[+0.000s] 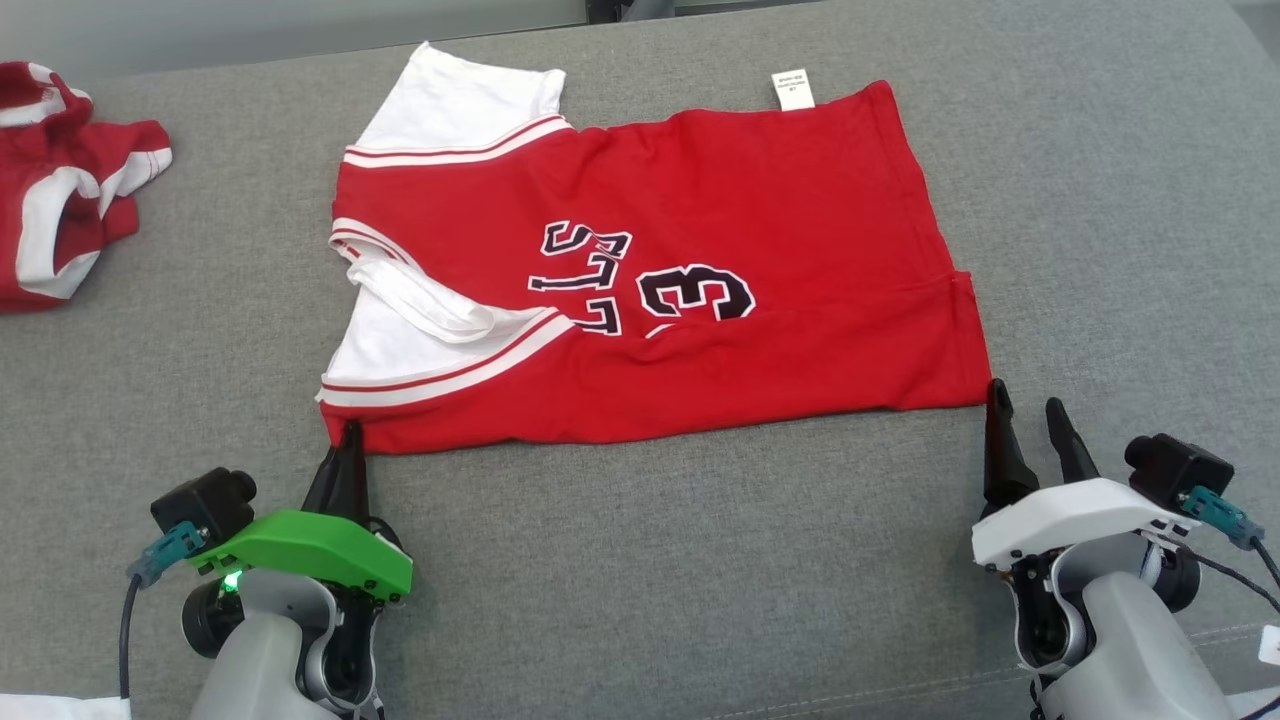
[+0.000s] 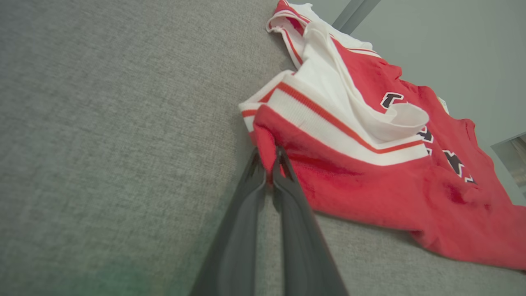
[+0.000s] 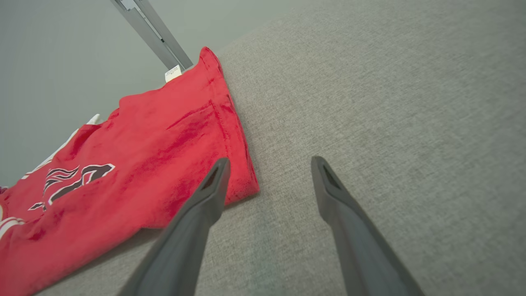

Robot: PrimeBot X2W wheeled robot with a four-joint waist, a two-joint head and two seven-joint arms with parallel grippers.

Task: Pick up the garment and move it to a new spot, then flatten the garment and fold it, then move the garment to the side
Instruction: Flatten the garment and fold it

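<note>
Two pincers work the near edge of the red jersey point(image 1: 700, 230), spread mid-worktop point(image 1: 640, 560): the left pincer point(image 1: 350, 435) is clamped on its near-left corner, while the right pincer point(image 1: 1027, 400) gapes wide, one finger at the near-right corner. Another red-and-white garment point(image 1: 60, 190) lies crumpled far left.

Bare robot test space, most likely a lab.
A wide tabletop point(image 1: 1120, 220) covered in grey woven cloth carries 2 red-and-white pieces, a jersey point(image 1: 760, 190) spread flat and a second garment point(image 1: 60, 200) crumpled at the edge; behind it are a plain grey-green backdrop point(image 3: 61, 61) and a metal rail point(image 3: 152, 33).
</note>
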